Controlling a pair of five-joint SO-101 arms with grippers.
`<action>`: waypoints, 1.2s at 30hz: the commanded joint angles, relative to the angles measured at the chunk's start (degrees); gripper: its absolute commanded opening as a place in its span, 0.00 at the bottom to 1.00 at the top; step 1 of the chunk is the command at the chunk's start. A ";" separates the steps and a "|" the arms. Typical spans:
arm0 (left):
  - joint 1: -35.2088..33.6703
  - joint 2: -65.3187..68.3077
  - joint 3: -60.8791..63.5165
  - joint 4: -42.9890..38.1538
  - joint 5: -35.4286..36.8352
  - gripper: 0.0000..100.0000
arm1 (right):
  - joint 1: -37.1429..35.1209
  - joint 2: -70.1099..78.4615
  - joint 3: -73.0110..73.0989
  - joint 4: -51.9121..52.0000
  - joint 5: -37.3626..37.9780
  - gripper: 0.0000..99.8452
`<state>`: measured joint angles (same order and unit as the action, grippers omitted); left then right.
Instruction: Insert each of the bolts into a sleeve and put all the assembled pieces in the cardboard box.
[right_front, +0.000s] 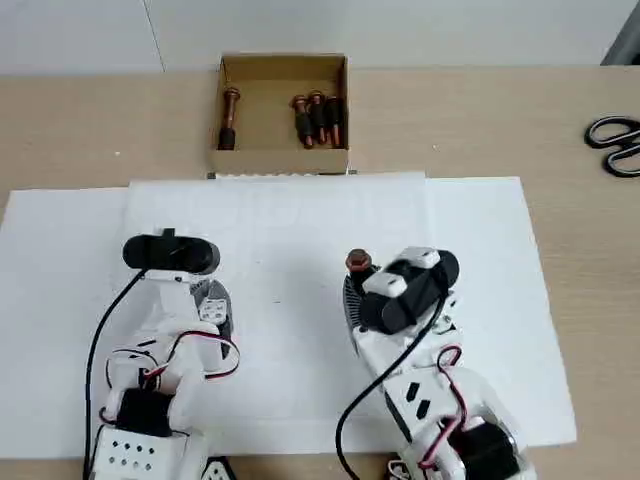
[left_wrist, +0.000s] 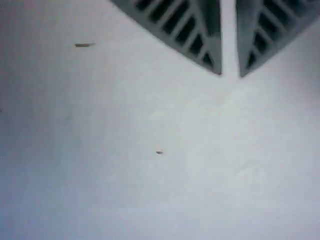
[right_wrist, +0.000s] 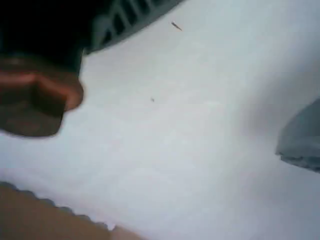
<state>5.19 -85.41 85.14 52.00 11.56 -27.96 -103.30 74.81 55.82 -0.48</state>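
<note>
The cardboard box (right_front: 284, 160) stands at the far side of the table. One bolt in its sleeve (right_front: 229, 118) lies at the box's left, and several more (right_front: 318, 120) lie at its right. A copper-headed bolt (right_front: 358, 262) (right_wrist: 35, 100) sits at the tip of my right gripper (right_front: 356, 280), which is shut on it above the white paper; its shaft is hidden behind the dark parts. My left gripper (left_wrist: 230, 72) hangs over bare paper near the front left. Its grey fingers (left_wrist: 200, 40) are shut to a thin slit and hold nothing.
White paper (right_front: 300, 230) covers the middle of the table, its far edge just short of the box. Scissors (right_front: 615, 140) lie at the far right on the bare wood. A grey shape (right_wrist: 300, 145) shows at the edge of the right wrist view.
</note>
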 joint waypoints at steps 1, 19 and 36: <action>-0.53 -0.44 -0.04 -2.81 -0.26 0.01 | 1.71 -0.57 -0.53 -2.59 -1.05 0.00; -0.53 -0.44 6.46 -9.41 -0.35 0.01 | 6.37 39.87 -19.87 -28.09 -1.14 0.00; -0.53 -0.44 6.46 -9.41 -0.09 0.01 | 6.37 89.63 -62.86 -32.75 -1.14 0.00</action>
<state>5.19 -85.41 91.91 44.00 11.65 -22.24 -18.02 20.66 24.88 -0.92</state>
